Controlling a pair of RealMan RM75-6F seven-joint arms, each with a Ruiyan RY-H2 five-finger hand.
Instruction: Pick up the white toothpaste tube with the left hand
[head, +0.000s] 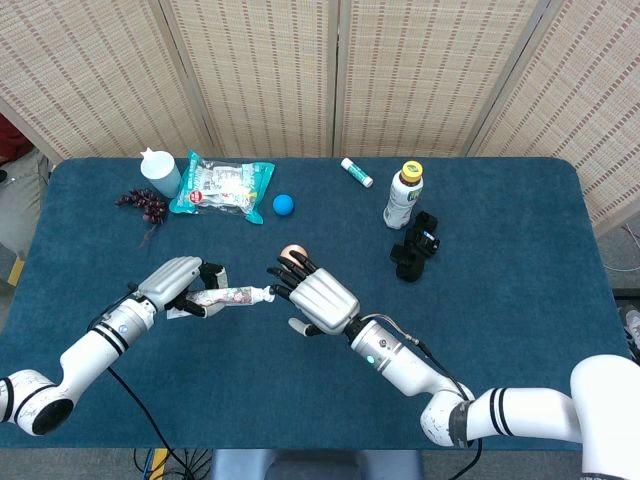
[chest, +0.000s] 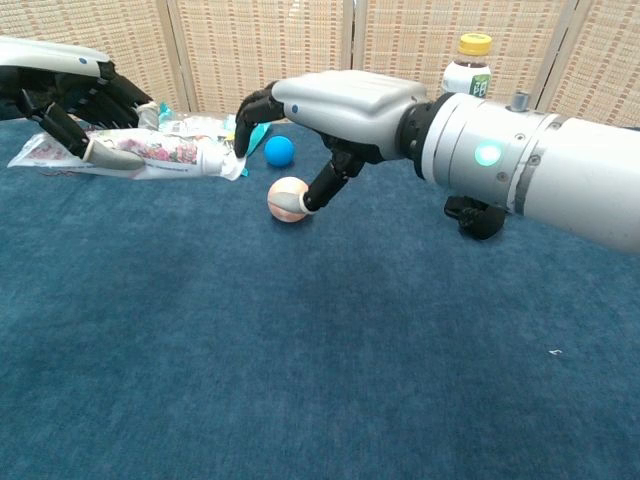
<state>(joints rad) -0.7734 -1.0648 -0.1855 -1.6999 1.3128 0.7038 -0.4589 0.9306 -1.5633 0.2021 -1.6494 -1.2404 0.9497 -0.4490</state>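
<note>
Evidently the left hand (head: 178, 281) had its fingers wrapped around the white toothpaste tube (head: 228, 296), at left-centre of the frame, carrying its weight. The right hand (head: 318, 301), fingers loosely spread, touched only the cap end, probably opening the cap.

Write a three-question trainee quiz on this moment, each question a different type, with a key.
1. True or false: the left hand holds the white toothpaste tube.
2. What touches the tube's cap end? A) the right hand B) the blue ball C) the drink bottle
3. Fill in: the small round thing below the right hand's thumb in the chest view is a pale pink ____.

Key: 1 true; 2 A; 3 ball.
</note>
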